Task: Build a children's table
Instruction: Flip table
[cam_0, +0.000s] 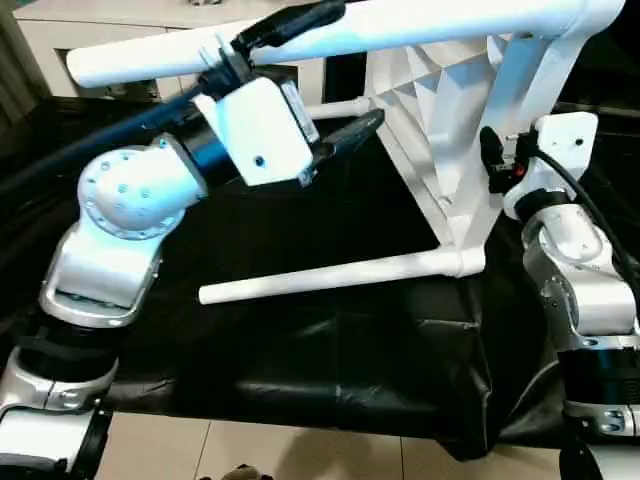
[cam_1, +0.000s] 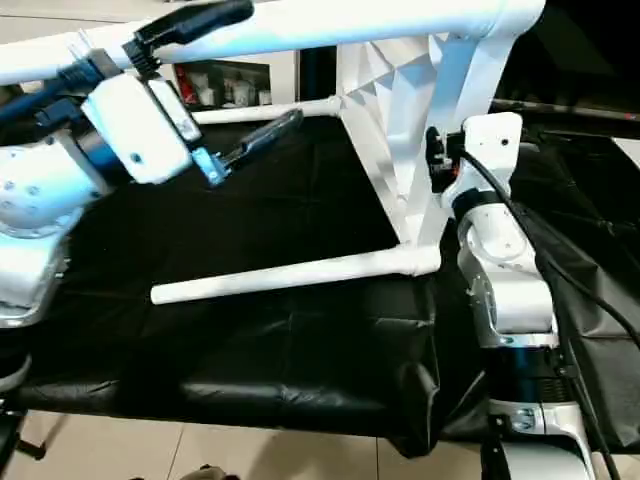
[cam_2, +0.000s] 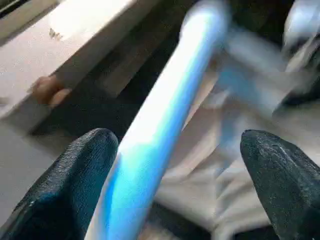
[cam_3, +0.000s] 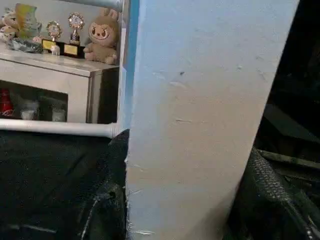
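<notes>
The white table top (cam_0: 440, 100) stands on its edge on the black surface, ribbed underside facing left. Four legs stick out of it sideways: two upper legs (cam_0: 420, 28), a lower front leg (cam_0: 330, 275) lying along the cloth, and a lower far leg (cam_0: 340, 105). My left gripper (cam_0: 320, 80) is open, its black fingers (cam_2: 75, 180) straddling an upper leg (cam_2: 165, 120) without closing on it. My right gripper (cam_0: 495, 160) is shut on the table top's near edge (cam_3: 200, 125), which sits between its fingers (cam_3: 112, 200).
A black cloth (cam_0: 300, 340) covers the work surface, hanging over its front edge above a tiled floor (cam_0: 300, 450). Behind stands a white cabinet (cam_3: 60, 65) with trophies and a plush toy (cam_3: 102, 35) on top.
</notes>
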